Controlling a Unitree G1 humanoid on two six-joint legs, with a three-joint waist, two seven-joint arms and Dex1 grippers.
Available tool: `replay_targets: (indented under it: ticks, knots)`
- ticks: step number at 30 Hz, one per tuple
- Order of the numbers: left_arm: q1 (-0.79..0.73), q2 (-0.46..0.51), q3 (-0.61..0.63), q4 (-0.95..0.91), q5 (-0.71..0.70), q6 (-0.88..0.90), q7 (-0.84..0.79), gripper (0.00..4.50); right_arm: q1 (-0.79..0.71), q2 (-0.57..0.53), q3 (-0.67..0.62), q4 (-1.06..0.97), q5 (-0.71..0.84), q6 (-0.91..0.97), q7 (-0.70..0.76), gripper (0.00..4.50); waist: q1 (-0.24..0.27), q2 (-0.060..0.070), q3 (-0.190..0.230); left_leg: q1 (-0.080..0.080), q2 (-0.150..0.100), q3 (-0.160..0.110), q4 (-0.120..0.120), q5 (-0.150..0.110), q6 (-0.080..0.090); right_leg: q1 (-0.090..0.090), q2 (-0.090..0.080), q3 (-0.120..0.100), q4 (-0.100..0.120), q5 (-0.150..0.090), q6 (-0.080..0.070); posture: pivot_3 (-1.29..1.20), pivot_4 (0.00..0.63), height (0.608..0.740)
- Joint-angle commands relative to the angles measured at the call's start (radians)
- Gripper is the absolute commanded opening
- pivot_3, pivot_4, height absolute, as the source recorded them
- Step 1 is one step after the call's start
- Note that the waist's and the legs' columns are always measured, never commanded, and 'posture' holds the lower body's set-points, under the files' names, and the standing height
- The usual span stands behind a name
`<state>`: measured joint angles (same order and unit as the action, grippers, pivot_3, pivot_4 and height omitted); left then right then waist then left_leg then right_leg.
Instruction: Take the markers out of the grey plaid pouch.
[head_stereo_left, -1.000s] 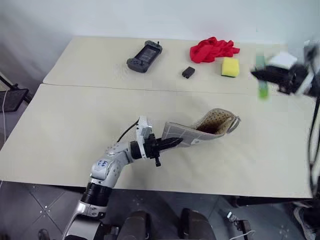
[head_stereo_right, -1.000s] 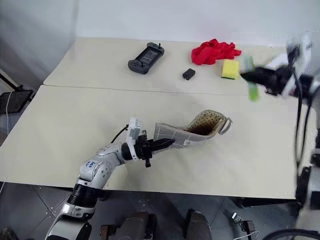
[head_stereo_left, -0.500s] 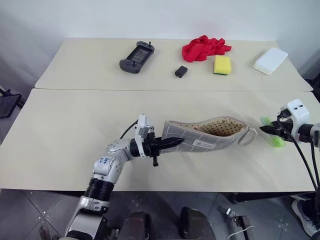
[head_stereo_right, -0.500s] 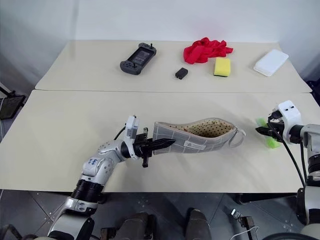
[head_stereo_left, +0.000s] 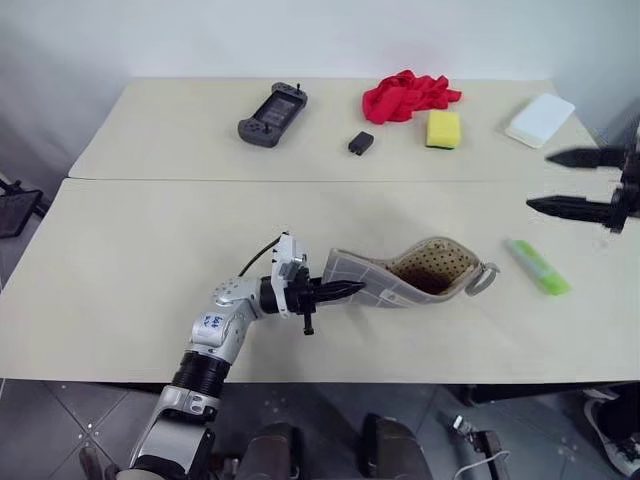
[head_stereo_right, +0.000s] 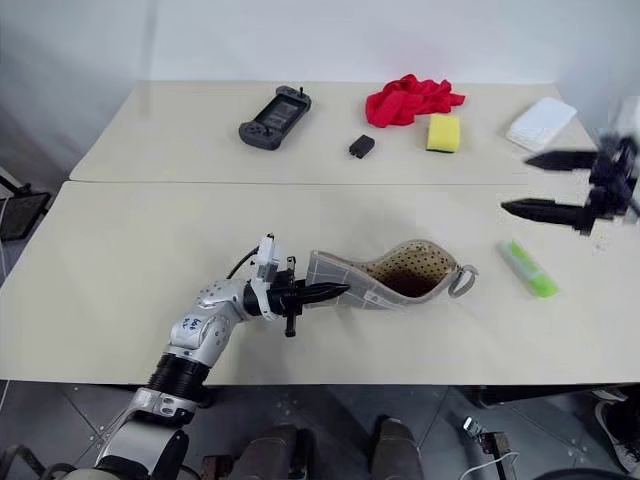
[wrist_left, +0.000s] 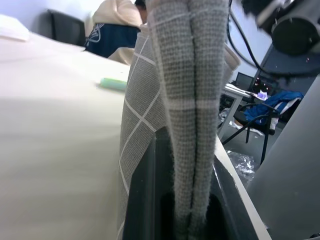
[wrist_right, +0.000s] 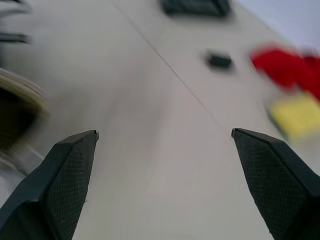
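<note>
So the left tool (head_stereo_left: 340, 290) is pinched tight on the closed end of the grey plaid pouch (head_stereo_left: 385, 281), holding that end a little off the tabletop (head_stereo_left: 150, 250). In the left wrist view you can see the grey fabric squeezed right between the two black fingers (wrist_left: 145, 200). The pouch sits near the front edge of the tabletop, roughly mid-width, with its mouth gaping toward the right edge so the tan dotted lining (head_stereo_left: 432, 262) shows. The white cord loop (head_stereo_left: 483, 279) hangs off the open end and lies on the surface.

The pale green marker (head_stereo_left: 538, 267) is out of the pouch, lying flat on the tabletop near the right edge, just beyond the cord loop and not touching it. Can't make out any marker inside the pouch mouth, too dark in there.

The right tool (head_stereo_left: 585, 183) is up in the air over the right edge, fingers spread wide and empty, above and behind the green marker.

Along the back edge: a black game controller (head_stereo_left: 272, 100), a small black block (head_stereo_left: 361, 143), a crumpled red cloth (head_stereo_left: 408, 96), a yellow sponge (head_stereo_left: 443, 129) just in front of the cloth, and a white pad (head_stereo_left: 540, 120) toward the back right corner.
</note>
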<state>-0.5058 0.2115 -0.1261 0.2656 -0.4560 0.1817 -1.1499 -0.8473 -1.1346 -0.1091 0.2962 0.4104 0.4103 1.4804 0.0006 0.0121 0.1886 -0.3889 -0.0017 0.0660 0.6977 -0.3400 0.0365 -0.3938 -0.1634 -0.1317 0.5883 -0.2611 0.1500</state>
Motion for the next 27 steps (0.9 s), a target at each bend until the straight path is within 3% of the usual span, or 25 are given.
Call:
replay_targets:
  ticks: [1,4,14,27]
  knots:
    - [-0.016,-0.005,0.007,0.017,0.018,-0.048,-0.010,0.00,-0.017,0.027,0.053,-0.104,0.025,0.056,0.033,4.47,0.002,-0.001,0.000,0.000,0.000,0.000,0.000,0.000,0.000,0.000,0.000,0.000,0.000,0.000,0.000,0.00,0.150,0.740]
    - [-0.023,-0.014,0.005,0.038,0.027,-0.068,-0.008,0.00,-0.021,0.074,0.126,-0.205,0.032,0.076,0.062,3.89,0.012,-0.001,0.000,-0.001,0.000,-0.001,0.001,0.000,0.001,0.000,-0.002,0.000,0.001,0.000,0.000,0.00,0.150,0.740]
    - [-0.007,-0.018,0.001,0.044,0.039,-0.082,-0.003,0.00,0.007,0.153,0.237,-0.381,0.024,0.060,0.058,0.56,0.023,-0.001,0.000,-0.002,-0.003,-0.001,0.001,0.000,0.001,-0.001,-0.002,-0.001,0.001,0.000,0.000,0.00,0.150,0.740]
    - [-0.008,-0.026,-0.003,0.045,0.041,-0.080,0.005,0.00,-0.023,0.175,0.436,-0.468,-0.147,0.123,0.028,0.56,0.023,-0.001,0.000,-0.002,-0.003,-0.001,0.002,0.000,0.001,-0.001,-0.001,-0.001,0.001,0.000,0.000,0.00,0.150,0.740]
